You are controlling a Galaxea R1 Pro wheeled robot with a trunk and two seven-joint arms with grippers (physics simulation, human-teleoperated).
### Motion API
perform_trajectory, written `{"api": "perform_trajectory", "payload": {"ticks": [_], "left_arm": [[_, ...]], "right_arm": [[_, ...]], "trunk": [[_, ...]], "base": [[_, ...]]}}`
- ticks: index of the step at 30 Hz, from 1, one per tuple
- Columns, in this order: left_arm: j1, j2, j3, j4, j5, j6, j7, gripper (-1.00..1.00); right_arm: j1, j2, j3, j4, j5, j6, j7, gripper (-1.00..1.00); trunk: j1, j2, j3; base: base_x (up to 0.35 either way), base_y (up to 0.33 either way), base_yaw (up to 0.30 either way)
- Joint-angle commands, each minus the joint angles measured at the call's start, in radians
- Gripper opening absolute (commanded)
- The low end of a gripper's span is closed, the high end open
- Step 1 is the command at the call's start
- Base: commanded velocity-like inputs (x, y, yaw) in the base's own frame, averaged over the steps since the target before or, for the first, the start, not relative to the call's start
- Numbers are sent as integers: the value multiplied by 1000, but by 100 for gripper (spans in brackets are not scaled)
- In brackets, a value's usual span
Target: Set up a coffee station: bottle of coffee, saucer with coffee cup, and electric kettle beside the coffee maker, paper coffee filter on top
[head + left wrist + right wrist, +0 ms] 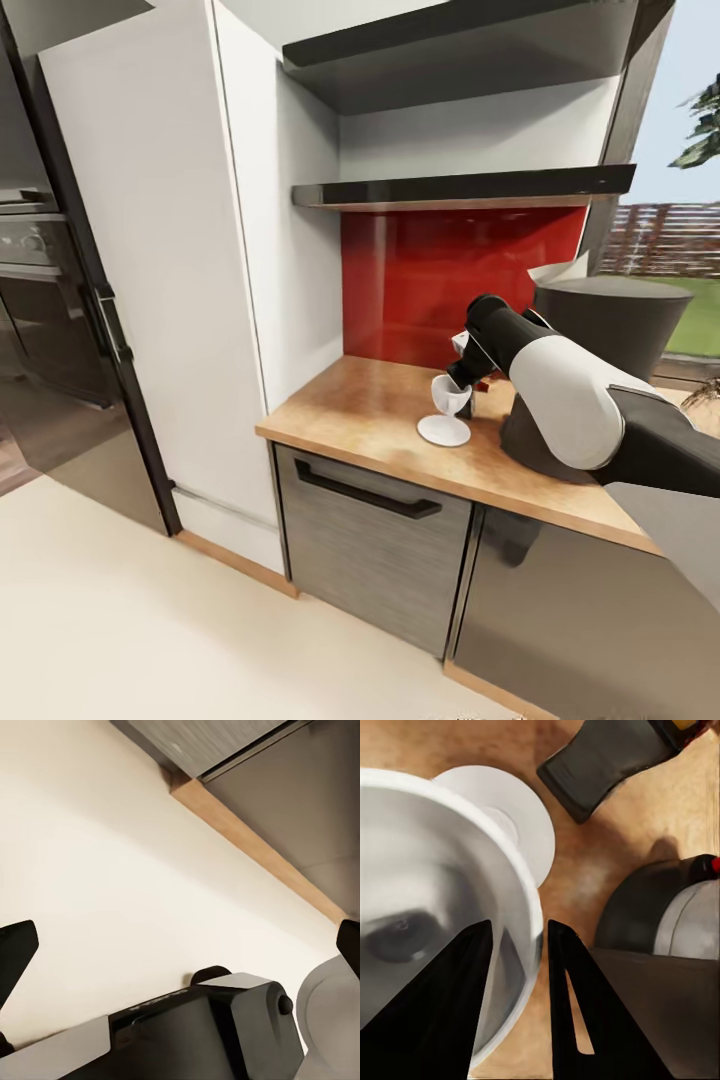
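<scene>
home kitchen | wooden countertop | drawer fronts | red backsplash | wall shelf

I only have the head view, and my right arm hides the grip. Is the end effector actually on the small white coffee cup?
Observer: Yes. In the right wrist view, the right end effector pinches the wall of the small white coffee cup, one finger inside and one outside.
Operator: Anything near it that I can't see?
Observer: The rounded electric kettle, its red switch showing, stands on the tan countertop close beside the cup.
Operator: And my left arm?
Observer: The left end effector hangs open over the pale floor, holding nothing.
</scene>
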Motion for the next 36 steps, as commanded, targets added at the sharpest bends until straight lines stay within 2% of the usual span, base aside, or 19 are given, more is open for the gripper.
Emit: {"api": "perform_trajectory", "payload": {"ticks": [1,11,23,36], "left_arm": [[0,0,-8,0,6,-9,-1,100],[0,0,-8,0,6,-9,-1,100],[0,0,-8,0,6,-9,-1,100],[0,0,-8,0,6,-9,-1,100]], "right_arm": [[0,1,-5,-2,11,3,7,-100],[0,1,-5,-2,11,3,6,-100],[0,1,-5,-2,11,3,6,-100],[0,0,-5,0,12,3,5,-100]], "trunk": [[0,-1,-1],[0,-1,-1],[0,-1,-1],[0,-1,-1]], "base": [[1,1,-239],[0,11,-106],[19,162,-11],[1,5,-143]]}}
